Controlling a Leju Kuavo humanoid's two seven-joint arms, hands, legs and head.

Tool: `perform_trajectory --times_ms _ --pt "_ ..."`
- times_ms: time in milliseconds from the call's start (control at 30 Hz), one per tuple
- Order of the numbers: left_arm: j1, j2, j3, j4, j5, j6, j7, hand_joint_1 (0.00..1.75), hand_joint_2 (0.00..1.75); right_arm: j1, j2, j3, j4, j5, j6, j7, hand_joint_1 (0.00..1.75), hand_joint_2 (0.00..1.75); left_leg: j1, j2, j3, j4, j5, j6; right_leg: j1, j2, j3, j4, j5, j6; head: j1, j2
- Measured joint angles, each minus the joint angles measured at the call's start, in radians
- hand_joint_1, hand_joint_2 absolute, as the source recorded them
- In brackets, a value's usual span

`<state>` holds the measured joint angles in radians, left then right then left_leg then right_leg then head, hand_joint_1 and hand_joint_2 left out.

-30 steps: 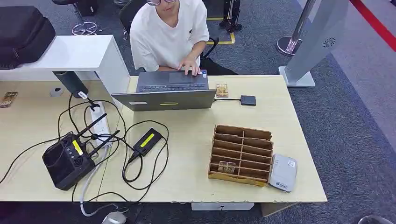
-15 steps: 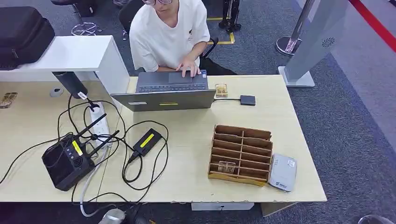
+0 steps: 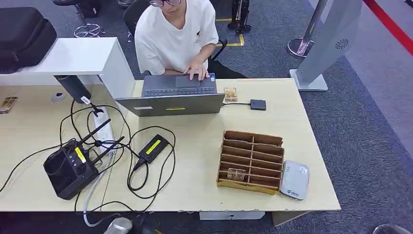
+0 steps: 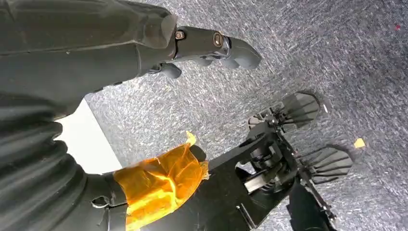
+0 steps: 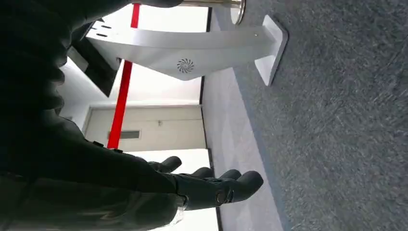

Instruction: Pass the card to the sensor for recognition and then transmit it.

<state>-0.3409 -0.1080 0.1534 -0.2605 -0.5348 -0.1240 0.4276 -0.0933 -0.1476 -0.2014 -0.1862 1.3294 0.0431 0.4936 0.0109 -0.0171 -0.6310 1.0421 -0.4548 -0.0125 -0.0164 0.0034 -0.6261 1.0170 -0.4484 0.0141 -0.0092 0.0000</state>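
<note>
A small brown card (image 3: 236,174) lies in a front slot of the wooden slotted rack (image 3: 252,159) on the desk's right part. Right beside the rack lies a white, flat sensor box (image 3: 294,180), near the desk's front right corner. Another small card (image 3: 231,94) lies by the laptop. My left hand (image 4: 120,57) hangs over grey carpet, its fingers (image 4: 216,44) apart and holding nothing, the thumb (image 4: 161,183) wrapped in orange tape. My right hand (image 5: 144,178) also hangs beside the desk with fingers (image 5: 231,185) stretched out and nothing in them.
A person in a white shirt (image 3: 173,34) sits behind the desk typing on a grey laptop (image 3: 176,95). A black router (image 3: 68,168), a power brick (image 3: 153,147), a power strip and looped cables cover the desk's left part. A small dark adapter (image 3: 258,104) lies beside the laptop.
The whole head picture has shifted very slightly. The card, rack and sensor box lie where they were.
</note>
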Motion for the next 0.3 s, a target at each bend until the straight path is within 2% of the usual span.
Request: perform_trajectory --times_ms 300 --pt "0.000 -0.003 0.000 0.000 -0.029 -0.002 -0.006 0.00 1.75 0.000 0.007 -0.008 0.000 0.016 0.009 0.003 0.00 1.75 0.000 0.000 0.000 0.000 0.000 0.000 0.000 0.000 0.000 0.000 0.000 0.000 0.000 0.000"
